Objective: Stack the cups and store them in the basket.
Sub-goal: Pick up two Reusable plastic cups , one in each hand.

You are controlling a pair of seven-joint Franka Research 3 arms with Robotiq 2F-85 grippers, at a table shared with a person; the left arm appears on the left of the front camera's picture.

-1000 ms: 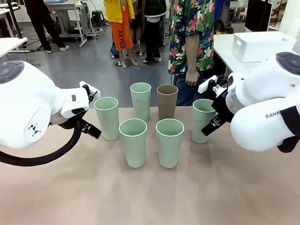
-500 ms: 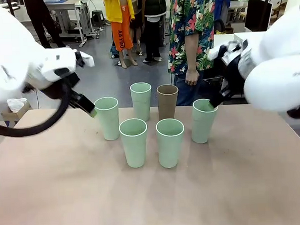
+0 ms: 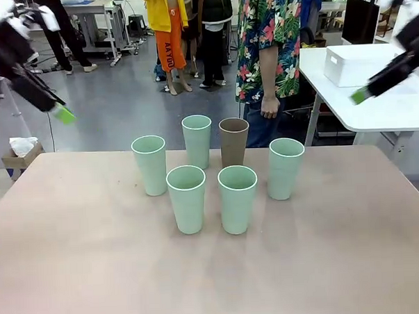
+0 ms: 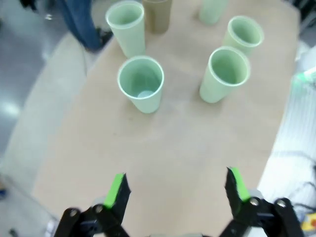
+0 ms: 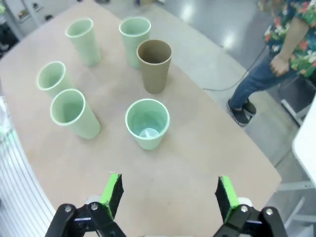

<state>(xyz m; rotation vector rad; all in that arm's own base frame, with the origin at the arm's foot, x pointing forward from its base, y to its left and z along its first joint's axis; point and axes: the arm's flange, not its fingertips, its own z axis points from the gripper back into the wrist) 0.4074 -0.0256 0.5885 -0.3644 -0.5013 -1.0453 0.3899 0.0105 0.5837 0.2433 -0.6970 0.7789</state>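
Observation:
Six cups stand upright in two rows at the table's middle. The back row has a mint cup (image 3: 149, 164), a mint cup (image 3: 197, 140), the brown cup (image 3: 234, 140) and a mint cup (image 3: 286, 167). Two mint cups (image 3: 187, 198) (image 3: 238, 198) stand in front. The white basket (image 3: 362, 63) sits on a side table at the far right. My left gripper (image 3: 60, 112) (image 4: 177, 187) hangs high at the left, open and empty, nearest to a mint cup (image 4: 140, 84). High on the right, my right gripper (image 3: 362, 93) (image 5: 169, 192) is open and empty too, clear of the cups.
A person in a floral shirt (image 3: 267, 43) stands at the table's far edge, one hand (image 3: 267, 107) hanging down. The white side table (image 3: 402, 114) stands behind the right corner. The wooden tabletop (image 3: 215, 275) lies bare in front of the cups.
Both arms have lifted up and outward from beside the outer cups to high above the table's sides. The cups have not moved.

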